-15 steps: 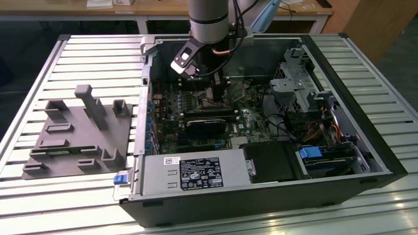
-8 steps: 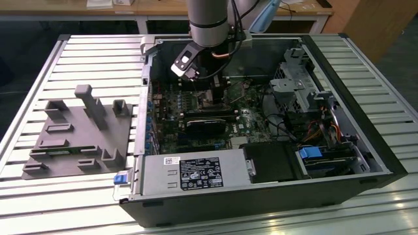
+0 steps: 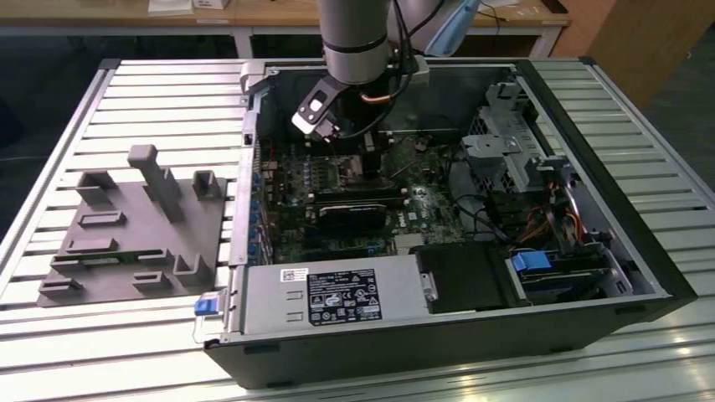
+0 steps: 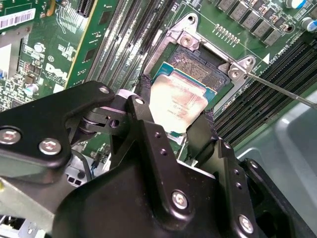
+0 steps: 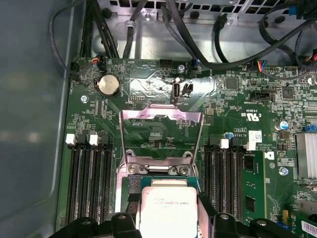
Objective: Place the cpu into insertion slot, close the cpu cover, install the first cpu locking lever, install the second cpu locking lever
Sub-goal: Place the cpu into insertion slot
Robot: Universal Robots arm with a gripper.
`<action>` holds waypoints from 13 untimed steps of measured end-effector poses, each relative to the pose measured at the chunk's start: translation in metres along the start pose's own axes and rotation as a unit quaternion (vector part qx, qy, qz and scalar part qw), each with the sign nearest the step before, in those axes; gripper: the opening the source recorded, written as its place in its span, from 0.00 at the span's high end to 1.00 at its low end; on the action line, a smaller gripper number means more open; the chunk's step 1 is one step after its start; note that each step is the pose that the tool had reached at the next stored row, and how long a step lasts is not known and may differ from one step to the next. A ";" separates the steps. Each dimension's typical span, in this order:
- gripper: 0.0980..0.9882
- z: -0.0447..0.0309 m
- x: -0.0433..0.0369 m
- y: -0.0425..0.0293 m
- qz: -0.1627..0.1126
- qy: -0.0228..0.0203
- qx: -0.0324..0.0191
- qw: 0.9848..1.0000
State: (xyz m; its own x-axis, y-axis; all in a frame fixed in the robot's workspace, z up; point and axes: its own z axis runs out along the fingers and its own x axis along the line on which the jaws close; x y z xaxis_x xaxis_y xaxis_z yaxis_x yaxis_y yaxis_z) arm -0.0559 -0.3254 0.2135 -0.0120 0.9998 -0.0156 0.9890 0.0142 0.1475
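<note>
Grip on cpu [image 4: 181, 96], right above insertion slot [image 4: 198, 69].
We see the end effector [image 4: 173, 113] clamping it, slot just beneath; cpu cover [image 5: 161, 114] stands open.

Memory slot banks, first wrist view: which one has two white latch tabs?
The bank on the coin battery's side of the cpu; the other bank shows one tab.
</note>
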 end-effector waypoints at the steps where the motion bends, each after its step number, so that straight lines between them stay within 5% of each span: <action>1: 0.51 0.0004 0.0002 -0.0002 0.000 0.000 0.000 1.000; 13: 0.51 0.0048 0.0029 -0.0027 0.000 0.000 0.000 1.000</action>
State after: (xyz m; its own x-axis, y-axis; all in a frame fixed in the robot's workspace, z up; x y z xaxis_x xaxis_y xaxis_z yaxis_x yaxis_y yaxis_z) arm -0.0579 -0.3226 0.2082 -0.0120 0.9998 -0.0156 0.9890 0.0142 0.1475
